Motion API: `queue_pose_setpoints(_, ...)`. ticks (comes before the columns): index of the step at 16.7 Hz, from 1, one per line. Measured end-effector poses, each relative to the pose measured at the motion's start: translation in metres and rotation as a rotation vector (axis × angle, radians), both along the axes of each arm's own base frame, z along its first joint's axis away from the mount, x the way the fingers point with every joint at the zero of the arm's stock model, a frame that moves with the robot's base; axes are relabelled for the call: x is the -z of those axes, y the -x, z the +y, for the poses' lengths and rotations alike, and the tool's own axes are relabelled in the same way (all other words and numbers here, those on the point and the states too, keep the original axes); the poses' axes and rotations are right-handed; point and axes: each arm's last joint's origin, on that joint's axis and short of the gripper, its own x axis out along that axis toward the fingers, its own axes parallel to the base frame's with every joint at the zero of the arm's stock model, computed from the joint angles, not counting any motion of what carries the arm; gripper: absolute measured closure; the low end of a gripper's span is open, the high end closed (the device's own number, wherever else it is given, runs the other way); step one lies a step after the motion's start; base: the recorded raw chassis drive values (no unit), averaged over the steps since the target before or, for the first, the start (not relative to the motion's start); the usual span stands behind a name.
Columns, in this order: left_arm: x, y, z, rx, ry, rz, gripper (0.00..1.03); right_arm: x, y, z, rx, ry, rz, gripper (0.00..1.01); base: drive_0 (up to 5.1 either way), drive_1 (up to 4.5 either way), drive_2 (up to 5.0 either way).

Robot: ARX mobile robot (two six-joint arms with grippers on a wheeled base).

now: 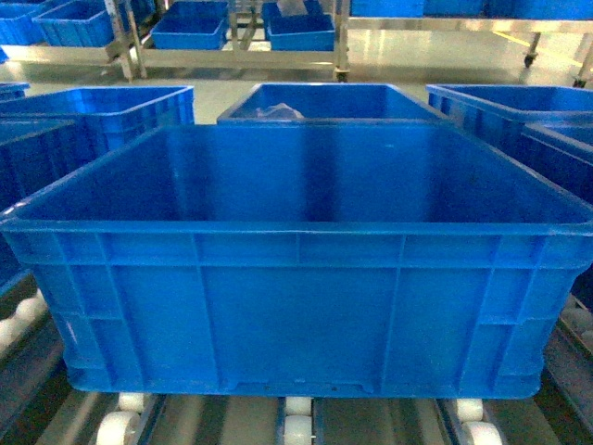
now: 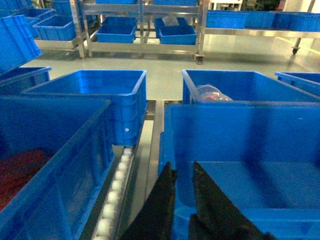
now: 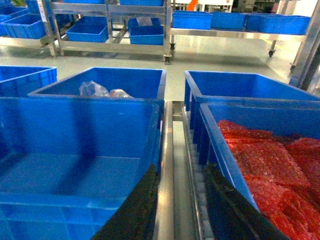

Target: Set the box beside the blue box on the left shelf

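The box (image 1: pixel 296 306), a large empty blue crate, stands on the left shelf's white rollers (image 1: pixel 296 431) and fills the middle of the head view. My left gripper (image 2: pixel 182 172) straddles the box's (image 2: pixel 240 145) left wall, one finger outside and one inside, shut on the rim. My right gripper (image 3: pixel 181 172) hangs open over the metal rail (image 3: pixel 167 150) beside the right wall of the box (image 3: pixel 75 130), holding nothing. A blue box (image 2: pixel 65 165) with red contents sits close on the left, across a roller track (image 2: pixel 117 185). Neither gripper shows in the head view.
Another blue crate (image 3: pixel 260 160) full of red bags stands close on the right. Behind the box is a crate (image 1: pixel 324 100) holding a clear plastic bag, with more crates (image 1: pixel 102 107) either side. Racks of blue bins (image 1: pixel 190 28) stand across the floor.
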Motion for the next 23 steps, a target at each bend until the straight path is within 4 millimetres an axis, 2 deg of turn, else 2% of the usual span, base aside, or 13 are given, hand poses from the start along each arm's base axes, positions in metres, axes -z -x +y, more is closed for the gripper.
queue_pose_setpoints(1, 0.006, 0.006, 0.004, -0.006, 0.002, -0.002, 1.01, 0.005, 0.007, -0.005, 0.013, -0.001, -0.003, 0.77, 0.0, 0.0, 0.0)
queue_pose_setpoints(3, 0.015, 0.016, 0.009, 0.002, 0.001, 0.001, 1.01, 0.013, 0.017, -0.01, 0.015, 0.0, -0.011, 1.01, 0.0, 0.0, 0.0)
queue_pose_setpoints(6, 0.026, 0.029, 0.023, 0.0, 0.001, 0.002, 1.01, 0.024, 0.03, -0.025, 0.029, -0.001, -0.006, 1.0, 0.0, 0.0, 0.0)
queue_pose_setpoints(13, 0.04, 0.048, 0.024, 0.006, 0.001, -0.022, 1.01, 0.04, 0.05, -0.023, 0.009, -0.001, -0.024, 1.0, 0.0, 0.0, 0.0)
queue_pose_setpoints(23, 0.041, 0.063, 0.024, 0.006, 0.001, -0.019, 1.01, 0.04, 0.065, -0.023, 0.009, -0.002, -0.026, 1.0, 0.0, 0.0, 0.0)
